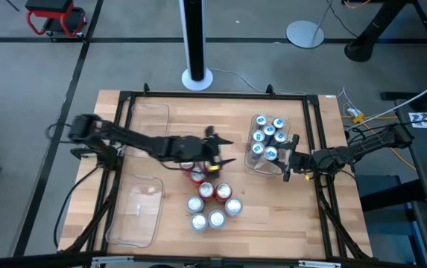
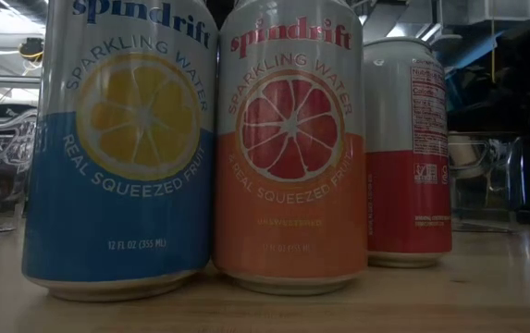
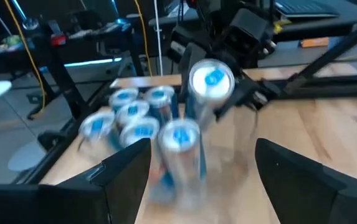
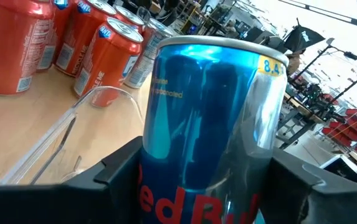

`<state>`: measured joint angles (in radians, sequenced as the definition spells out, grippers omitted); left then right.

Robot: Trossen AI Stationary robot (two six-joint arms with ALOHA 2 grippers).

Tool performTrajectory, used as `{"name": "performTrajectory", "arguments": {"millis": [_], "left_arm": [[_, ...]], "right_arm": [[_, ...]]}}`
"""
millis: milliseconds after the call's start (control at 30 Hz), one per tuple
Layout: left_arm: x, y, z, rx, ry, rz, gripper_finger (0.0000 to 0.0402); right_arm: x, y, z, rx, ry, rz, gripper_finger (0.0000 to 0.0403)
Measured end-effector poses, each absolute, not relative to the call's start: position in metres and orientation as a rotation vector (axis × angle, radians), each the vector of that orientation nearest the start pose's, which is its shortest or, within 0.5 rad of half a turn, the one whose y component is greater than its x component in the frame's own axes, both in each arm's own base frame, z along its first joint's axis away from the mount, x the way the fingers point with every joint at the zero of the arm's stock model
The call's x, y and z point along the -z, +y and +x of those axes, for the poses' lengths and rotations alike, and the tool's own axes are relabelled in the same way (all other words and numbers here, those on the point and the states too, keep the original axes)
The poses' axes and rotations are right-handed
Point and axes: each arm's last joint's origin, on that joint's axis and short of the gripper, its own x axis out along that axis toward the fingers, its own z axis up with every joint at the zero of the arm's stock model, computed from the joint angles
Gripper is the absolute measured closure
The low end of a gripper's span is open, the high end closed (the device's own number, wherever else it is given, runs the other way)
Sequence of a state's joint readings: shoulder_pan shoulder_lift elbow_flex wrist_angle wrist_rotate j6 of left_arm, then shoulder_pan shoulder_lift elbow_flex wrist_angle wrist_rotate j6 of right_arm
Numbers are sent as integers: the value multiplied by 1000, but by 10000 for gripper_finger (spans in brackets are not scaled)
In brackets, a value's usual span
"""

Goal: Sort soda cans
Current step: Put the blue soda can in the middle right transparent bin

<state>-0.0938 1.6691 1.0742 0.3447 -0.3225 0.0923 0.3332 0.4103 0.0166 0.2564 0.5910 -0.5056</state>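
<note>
six blue-topped cans (image 1: 267, 134) in right tray (image 1: 252, 165); nine loose mid-table. right gripper (image 1: 291, 156) grasps blue can (image 4: 209, 124); left gripper (image 1: 224, 151) spread, empty.

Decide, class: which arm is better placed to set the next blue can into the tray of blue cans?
Right. The right gripper already has a blue can between its fingers beside that tray; the left gripper hovers over the red cans.
</note>
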Motion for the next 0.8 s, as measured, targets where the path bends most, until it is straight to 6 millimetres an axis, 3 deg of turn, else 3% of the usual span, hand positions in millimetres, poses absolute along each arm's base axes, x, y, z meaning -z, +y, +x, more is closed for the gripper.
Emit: {"name": "performTrajectory", "arguments": {"millis": [167,367,567,800], "left_arm": [[-249,-22,431,-234,233,147,124],[-238,-17,476,-243,210,81,124],[-231,-11,501,-162,174,-7,124],[-226,-9,510,-160,138,-22,124]], "right_arm": [[-158,23,117,224,184,-563,158],[-159,23,117,227,183,-571,158],[-159,23,117,250,194,-609,158],[-159,23,117,251,191,-612,157]]}}
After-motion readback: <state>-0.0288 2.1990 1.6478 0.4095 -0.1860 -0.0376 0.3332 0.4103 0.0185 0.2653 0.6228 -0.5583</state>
